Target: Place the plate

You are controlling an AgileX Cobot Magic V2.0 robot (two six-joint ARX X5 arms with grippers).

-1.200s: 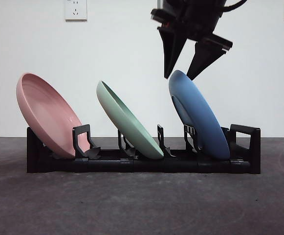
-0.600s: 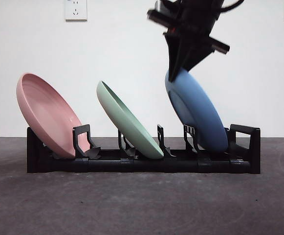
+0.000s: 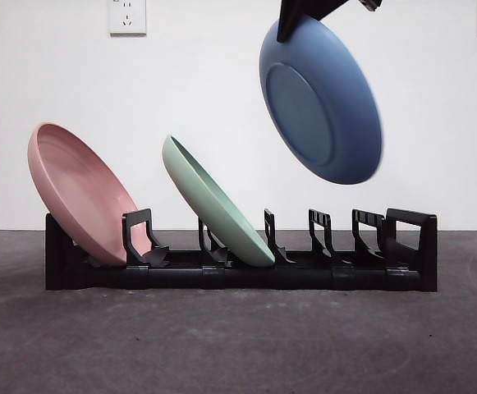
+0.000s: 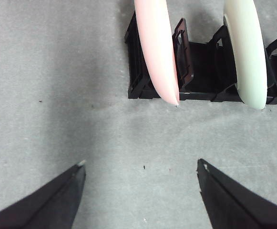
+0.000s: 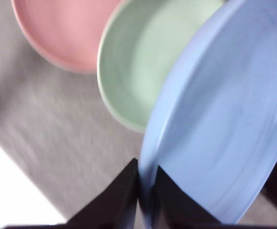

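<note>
Blue plate [image 3: 321,98] hangs above the rack [image 3: 238,267], its rim pinched by the right gripper [image 5: 145,183], seemingly firmly; left gripper [image 4: 140,167] spread wide.

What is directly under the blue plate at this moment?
The blue plate hangs clear in the right gripper, above the black rack's vacant right-hand slots. Nothing sits in those slots; no part of them is covered from the front view.

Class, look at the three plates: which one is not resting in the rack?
The blue plate. The right claw grips its rim and holds it in the air above the rack, while the pink plate and green plate lean in their slots.
</note>
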